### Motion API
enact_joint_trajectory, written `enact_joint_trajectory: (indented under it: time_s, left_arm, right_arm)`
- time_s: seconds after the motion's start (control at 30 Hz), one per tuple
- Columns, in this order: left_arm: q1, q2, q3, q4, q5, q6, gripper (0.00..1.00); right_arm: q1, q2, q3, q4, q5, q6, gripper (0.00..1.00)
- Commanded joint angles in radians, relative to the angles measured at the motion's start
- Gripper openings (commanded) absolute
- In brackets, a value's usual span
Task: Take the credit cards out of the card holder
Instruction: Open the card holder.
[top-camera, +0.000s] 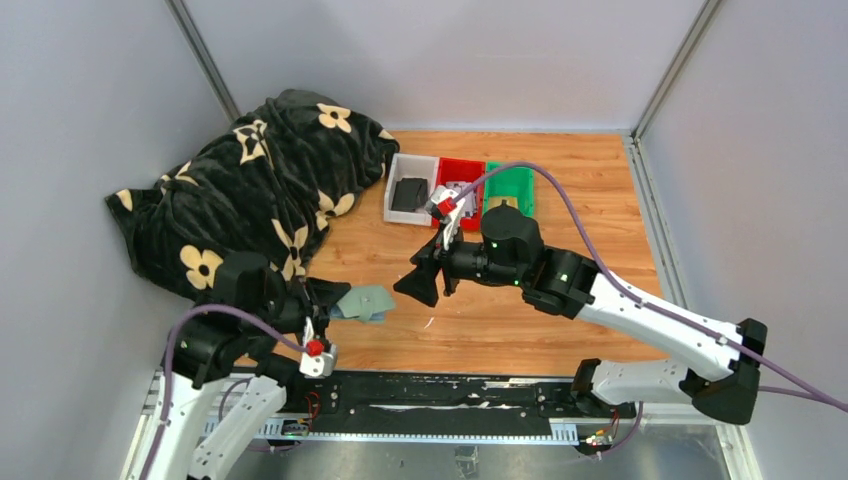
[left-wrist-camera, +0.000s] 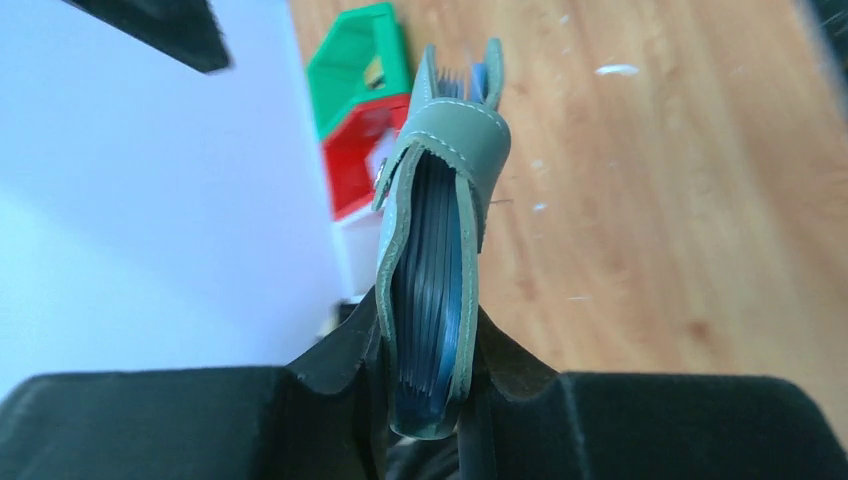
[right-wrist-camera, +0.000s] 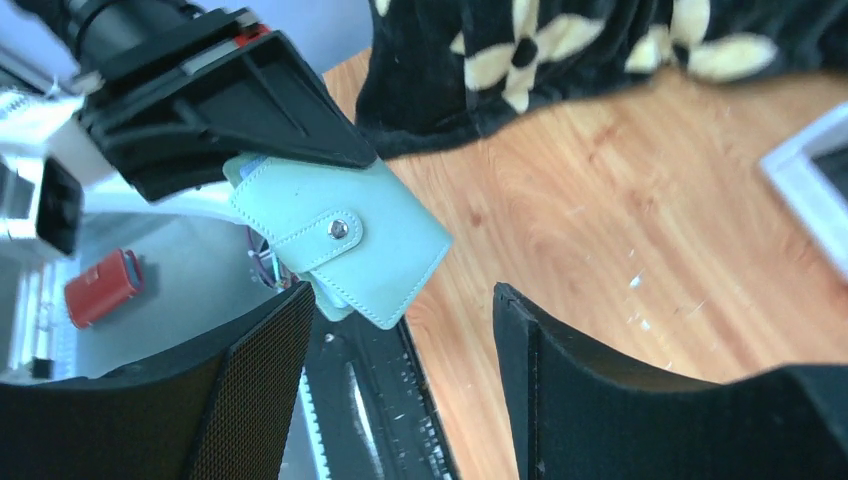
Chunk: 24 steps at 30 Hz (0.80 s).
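The left gripper (left-wrist-camera: 432, 380) pinches the card holder (left-wrist-camera: 445, 150) by its lower end, fingers pressed against both faces, and holds it off the wooden table (top-camera: 560, 200) near the front-left edge. The holder is folded shut with its tab snapped down. Seen edge-on it shows thin dark layers (left-wrist-camera: 428, 290) stacked inside; cards or slot walls, I cannot tell. The right gripper (top-camera: 420, 280) hangs just beside it with fingers spread wide and touches nothing. Behind stand white (top-camera: 397, 185), red (top-camera: 470, 170) and green (top-camera: 512, 180) trays, with a flowered black blanket (top-camera: 260, 180) to the left.
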Motion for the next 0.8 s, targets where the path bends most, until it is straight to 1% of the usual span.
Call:
enact_joint_trajectory:
  time_s: [0.0, 0.07, 0.1, 0.17, 0.23, 0.27, 0.3, 0.4, 0.5, 0.6, 0.67, 0.77]
  left_arm:
    - [-0.004, -0.146, -0.181, 0.477, -0.022, 0.159, 0.0]
    - [-0.004, -0.182, -0.239, 0.607, 0.006, 0.168, 0.0]
    - [-0.004, -0.192, -0.255, 0.654, 0.022, 0.176, 0.0]
    - [-0.003, -0.217, -0.282, 0.712, 0.043, 0.181, 0.0]
    - [-0.003, -0.248, -0.324, 0.809, 0.062, 0.172, 0.0]
    - [-0.003, -0.26, -0.352, 0.874, 0.074, 0.162, 0.0]
    - [-0.004, -0.269, -0.364, 0.907, 0.088, 0.161, 0.0]
    - [-0.004, -0.28, -0.381, 0.94, 0.14, 0.194, 0.0]
    - [-0.004, -0.299, -0.419, 1.027, 0.177, 0.18, 0.0]
    - [-0.004, -0.304, -0.425, 1.002, 0.179, 0.221, 0.0]
    - [-0.004, -0.303, -0.422, 0.993, 0.173, 0.227, 0.0]
    - [-0.004, -0.304, -0.422, 0.993, 0.168, 0.23, 0.0]
  right_arm:
    - [-0.03, 0.059, -0.001, -0.057, 0.008, 0.307, 0.7]
    - [-0.03, 0.058, -0.037, 0.015, -0.022, 0.379, 0.74]
    - [-0.03, 0.054, -0.055, 0.042, -0.027, 0.404, 0.75]
    - [-0.033, 0.048, -0.079, 0.058, -0.018, 0.429, 0.75]
    - [-0.044, 0.044, -0.102, 0.08, -0.013, 0.461, 0.75]
    - [-0.054, 0.041, -0.132, 0.115, -0.036, 0.486, 0.75]
    - [-0.069, 0.04, -0.151, 0.157, -0.062, 0.513, 0.75]
    - [-0.087, 0.052, -0.183, 0.291, -0.139, 0.583, 0.74]
    - [-0.089, 0.061, -0.191, 0.394, -0.206, 0.617, 0.72]
    - [-0.091, 0.047, -0.219, 0.512, -0.275, 0.651, 0.71]
    - [-0.091, 0.023, -0.232, 0.538, -0.313, 0.642, 0.71]
    - [-0.098, -0.046, -0.275, 0.539, -0.324, 0.611, 0.73]
